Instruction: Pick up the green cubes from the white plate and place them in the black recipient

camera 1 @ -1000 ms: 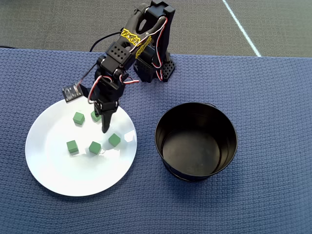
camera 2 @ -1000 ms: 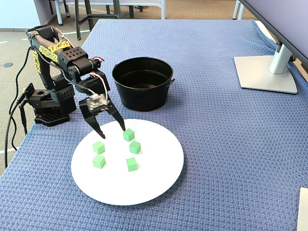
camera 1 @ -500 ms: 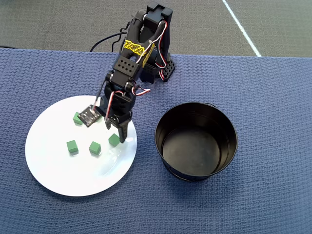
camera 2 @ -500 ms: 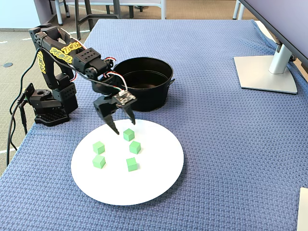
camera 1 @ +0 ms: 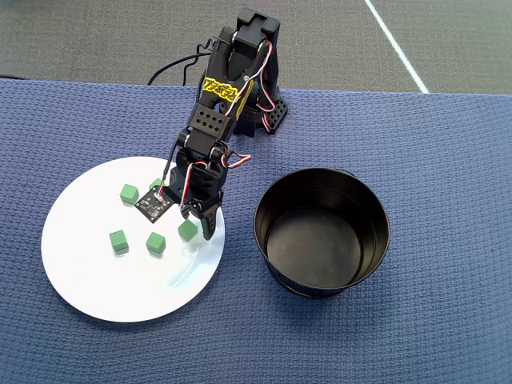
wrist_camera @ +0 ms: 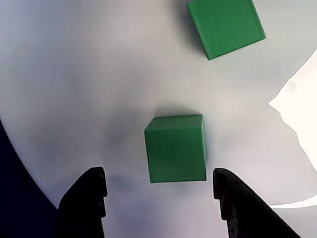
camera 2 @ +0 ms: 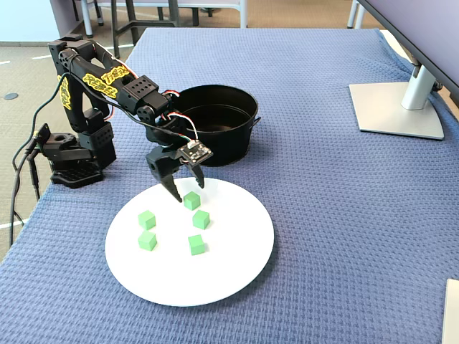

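Observation:
Five green cubes lie on the white plate (camera 1: 120, 288), which also shows in the fixed view (camera 2: 215, 279) and fills the wrist view (wrist_camera: 74, 74). My gripper (camera 1: 196, 226) is open and hangs low over the plate's right side in the overhead view. One green cube (wrist_camera: 176, 148) sits on the plate just between my fingertips, untouched; it also shows in the overhead view (camera 1: 188, 230) and the fixed view (camera 2: 191, 201). A second cube (wrist_camera: 225, 25) lies further ahead. One cube (camera 1: 156, 185) is partly hidden by the arm. The black pot (camera 1: 320, 248) stands empty to the plate's right.
A blue woven mat (camera 1: 432, 144) covers the table. The arm's base (camera 2: 72, 158) and its cable stand at the left edge in the fixed view, the pot (camera 2: 222, 147) behind the plate. A monitor foot (camera 2: 398, 107) stands at the far right.

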